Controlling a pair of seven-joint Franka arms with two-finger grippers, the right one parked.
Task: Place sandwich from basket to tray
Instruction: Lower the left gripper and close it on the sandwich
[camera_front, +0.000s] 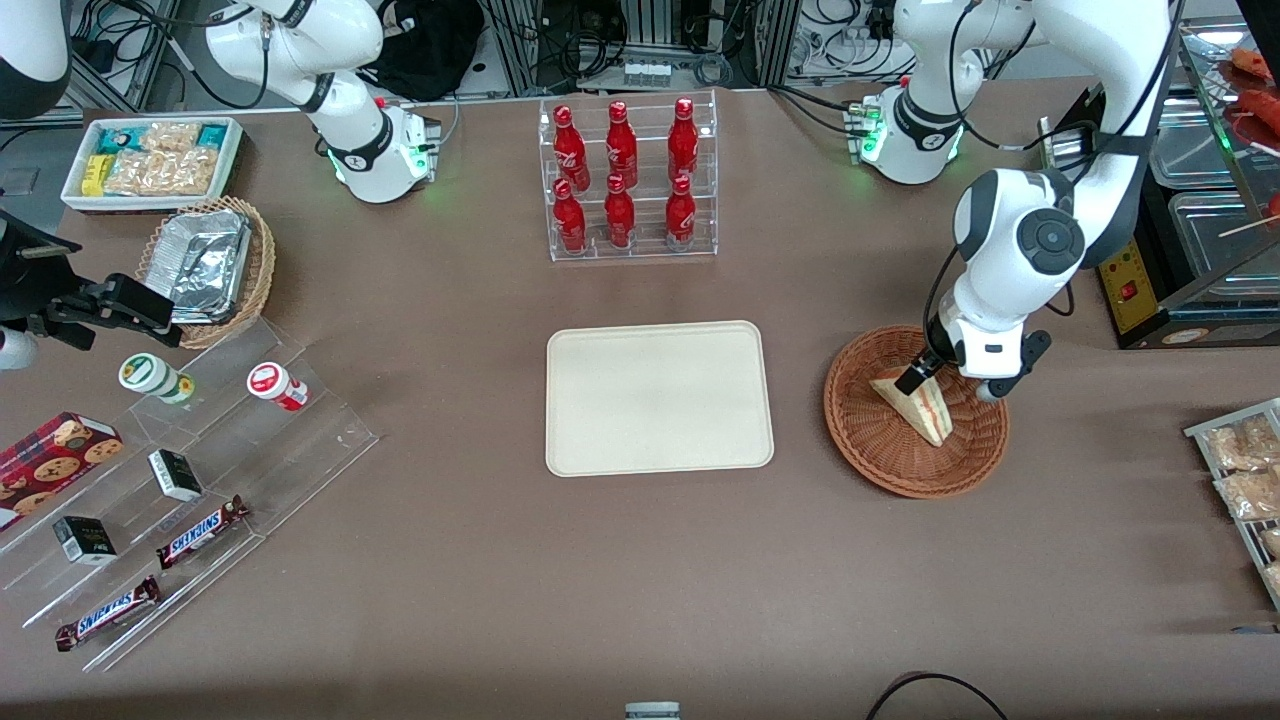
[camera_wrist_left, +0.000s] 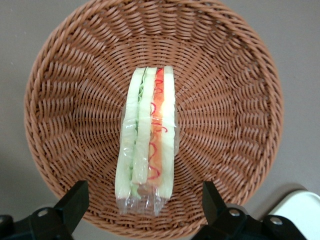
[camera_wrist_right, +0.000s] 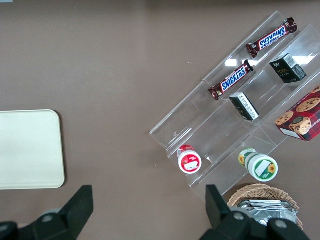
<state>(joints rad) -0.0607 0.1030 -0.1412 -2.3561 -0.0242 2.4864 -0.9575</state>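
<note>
Hand (camera_front: 945, 378) low over the basket (camera_front: 880, 445), fingers (camera_wrist_left: 74, 204) spread wide apart and holding nothing, one dark finger to each side of the sandwich's (camera_wrist_left: 147, 145) near end without touching it. Sandwich lying in the middle of the basket, wrapped in clear film, cut edge turned up toward the wrist camera so that pale bread, light-green and red layers run along its length. From the front, seen as a pale wedge (camera_front: 915, 402) resting on the woven floor, its upper end partly covered by the hand. Basket (camera_wrist_left: 240, 85) round, reddish-brown wicker, sitting on the brown surface (camera_front: 640, 580) toward the working arm's end. Beside the basket, toward the middle of the surface and apart from it, a cream tray (camera_front: 660, 398) with rounded corners and nothing on it. Farther from the front camera than the tray, a clear rack of red bottles (camera_front: 628, 178). Toward the parked arm's end, a tan wicker basket with foil containers (camera_front: 208, 265), a white bin of snack packets (camera_front: 152, 160) farther from the camera than that, and a clear stepped stand (camera_front: 190, 480) nearer, carrying two small jars (camera_front: 278, 386), small dark boxes (camera_front: 175, 474) and Snickers bars (camera_front: 200, 532). A red cookie box (camera_front: 55, 452) at the edge of that stand.
</note>
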